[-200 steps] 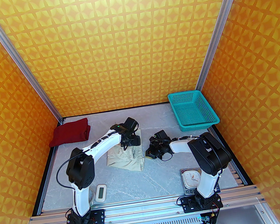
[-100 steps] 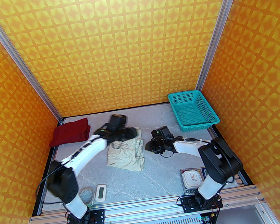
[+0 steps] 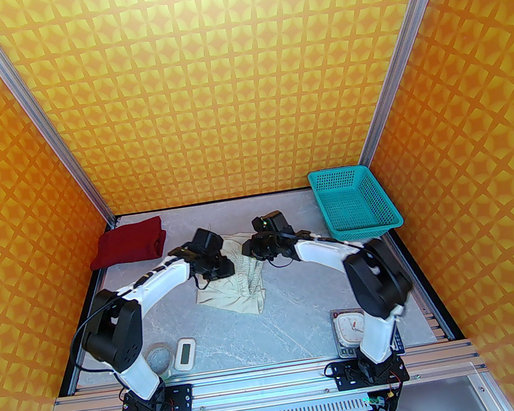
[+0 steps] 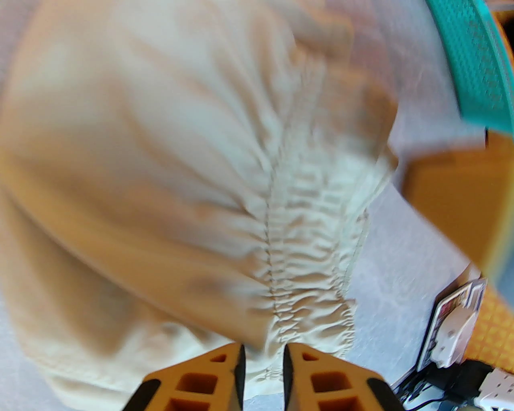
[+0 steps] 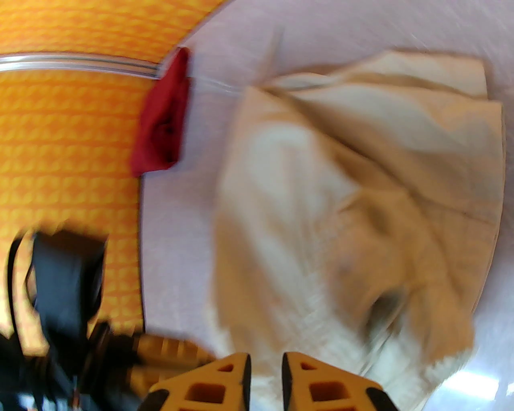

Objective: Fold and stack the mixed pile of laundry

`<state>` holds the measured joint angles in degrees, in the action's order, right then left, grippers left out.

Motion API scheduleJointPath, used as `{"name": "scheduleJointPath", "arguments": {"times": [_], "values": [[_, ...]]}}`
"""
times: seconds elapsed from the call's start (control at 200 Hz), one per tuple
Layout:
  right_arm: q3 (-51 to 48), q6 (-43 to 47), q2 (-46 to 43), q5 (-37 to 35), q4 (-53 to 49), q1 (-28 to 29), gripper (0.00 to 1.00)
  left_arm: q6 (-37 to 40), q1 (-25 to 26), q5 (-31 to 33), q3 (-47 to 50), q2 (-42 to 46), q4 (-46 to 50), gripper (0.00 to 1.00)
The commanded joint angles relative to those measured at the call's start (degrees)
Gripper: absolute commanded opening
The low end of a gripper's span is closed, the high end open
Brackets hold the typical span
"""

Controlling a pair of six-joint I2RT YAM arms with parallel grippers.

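Note:
The cream-white shorts (image 3: 231, 293) lie crumpled at mid-table, their gathered waistband (image 4: 305, 224) showing in the left wrist view. My left gripper (image 3: 218, 267) (image 4: 263, 353) sits low on the shorts' left far part, its fingers slightly apart, with no fabric pinched between them. At their far right corner is my right gripper (image 3: 250, 248) (image 5: 263, 363), with cream cloth (image 5: 341, 208) filling the narrow gap between its fingers. The dark red shirt (image 3: 131, 248) (image 5: 162, 120) lies folded in the far left corner, apart from both grippers.
A teal mesh basket (image 3: 355, 207) (image 4: 470, 60) stands at the far right. Near the front edge are a white timer (image 3: 184, 353), a round disc (image 3: 159, 355) and a clock on a tray (image 3: 349, 326). Patterned walls close in three sides.
My left gripper swung from the shorts' far edge to their left part and narrowed over the fabric. My right gripper moved from beside the shorts to their far right corner.

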<state>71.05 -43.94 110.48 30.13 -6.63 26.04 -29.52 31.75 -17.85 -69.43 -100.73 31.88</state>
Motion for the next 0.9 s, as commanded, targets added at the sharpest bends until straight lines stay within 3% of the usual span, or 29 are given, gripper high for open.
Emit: {"name": "scheduleJointPath", "arguments": {"times": [0.0, 0.29, 0.48, 0.695, 0.895], "values": [[1.11, -0.84, 3.99, -1.46, -2.04, -1.27, 0.17, 0.13, 2.40, -1.62, 2.73, -0.87, -1.31, 0.20], [3.43, 2.17, 12.75, -0.02, -2.51, -3.62, 0.14, 0.85, 4.31, -2.97, 10.36, -1.90, -2.62, 0.19], [4.86, 5.53, 9.15, -0.97, -5.82, -3.63, 0.15, 1.49, 4.44, -3.51, 11.78, -0.35, -3.42, 0.19], [4.69, 18.82, -2.09, -6.12, -12.76, -3.55, 0.29, 2.07, 2.57, -3.13, 9.07, 9.21, -0.36, 0.27], [2.38, 42.53, -11.29, -12.47, -15.05, 3.25, 0.49, 3.52, -8.53, -3.16, 12.05, 15.33, 1.72, 0.38]]}}
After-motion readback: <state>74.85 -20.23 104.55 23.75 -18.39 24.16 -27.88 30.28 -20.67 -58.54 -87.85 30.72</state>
